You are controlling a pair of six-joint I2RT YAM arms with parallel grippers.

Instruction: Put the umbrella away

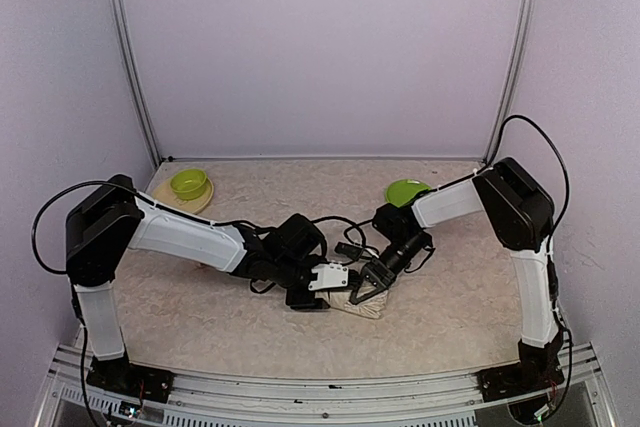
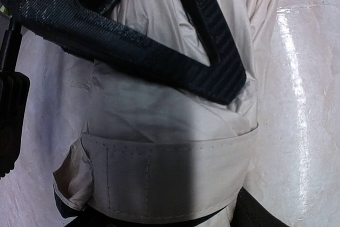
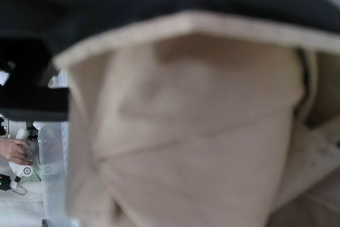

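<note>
The folded umbrella (image 1: 368, 305) lies on the table at the centre front, cream fabric bundled up. In the left wrist view the umbrella (image 2: 159, 131) fills the middle of the frame, with its cream strap (image 2: 170, 176) wrapped round it. My left gripper (image 1: 338, 285) is against the umbrella's left end, and dark fingers (image 2: 255, 213) flank the bundle at the bottom edge. My right gripper (image 1: 367, 289) comes down on the umbrella from the right; its black fingers (image 2: 226, 86) pinch the fabric between them. The right wrist view shows mostly blurred cream fabric (image 3: 186, 131). Handle and shaft are hidden.
A green bowl (image 1: 188, 183) sits on a cream plate (image 1: 207, 200) at the back left. A green plate (image 1: 405, 191) lies at the back right. Black cables (image 1: 340, 225) loop between the two arms. Walls enclose the table on three sides.
</note>
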